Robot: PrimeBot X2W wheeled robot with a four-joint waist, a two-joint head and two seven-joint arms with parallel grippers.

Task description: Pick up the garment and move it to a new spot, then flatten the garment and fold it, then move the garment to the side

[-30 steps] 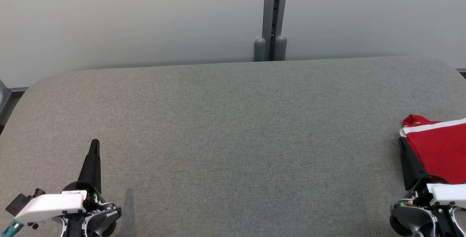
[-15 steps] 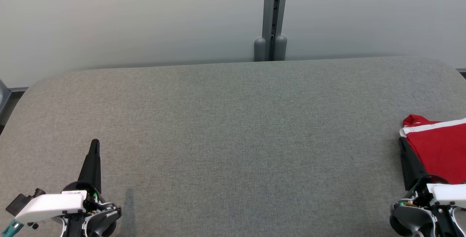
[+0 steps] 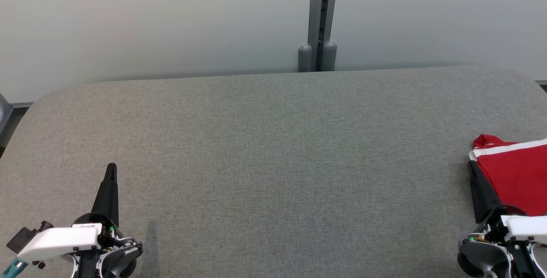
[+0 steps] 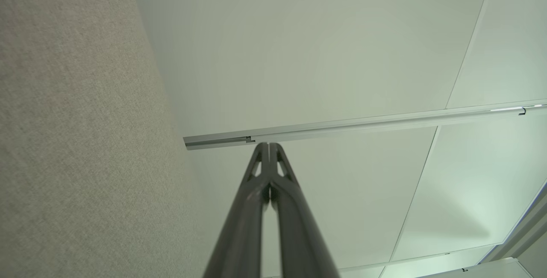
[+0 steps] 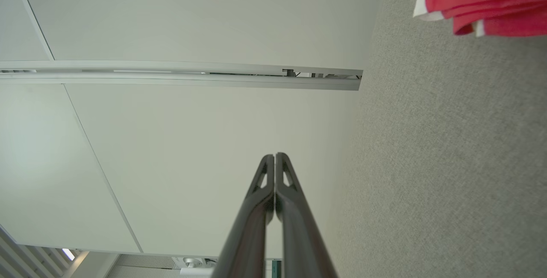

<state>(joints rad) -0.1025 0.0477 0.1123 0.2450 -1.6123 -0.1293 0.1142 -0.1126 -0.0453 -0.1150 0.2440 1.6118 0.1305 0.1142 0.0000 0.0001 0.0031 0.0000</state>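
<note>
Seeing zero change here: left jaws and right jaws both stay pressed together, empty, red garment [image 3: 515,179] folded just beside the right jaws, so probably finished.

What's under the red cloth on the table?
The red garment lies on the grey padded table, so the table is under it. Anything else beneath is covered by the cloth, and part of the garment runs past the picture's edge.
</note>
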